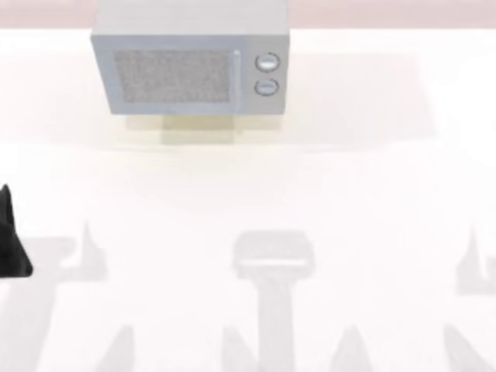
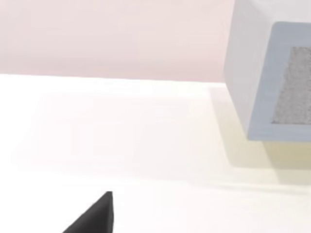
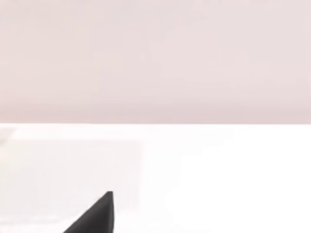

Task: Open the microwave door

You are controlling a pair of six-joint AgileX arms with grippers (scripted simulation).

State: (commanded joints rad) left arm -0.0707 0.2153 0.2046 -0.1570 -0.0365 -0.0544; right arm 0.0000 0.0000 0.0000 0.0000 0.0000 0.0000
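At the bench's [image 1: 349,201] far side, left of centre, the microwave [image 1: 190,58] stands with the microwave door [image 1: 174,76] shut, its handle [image 1: 236,76] beside the 2 knobs [image 1: 266,74]. The left hand [image 1: 12,248] sits at the near left edge, well apart; its opening can't be told. Judged: approach not begun; next, reach to the handle. Right arm unseen from above.
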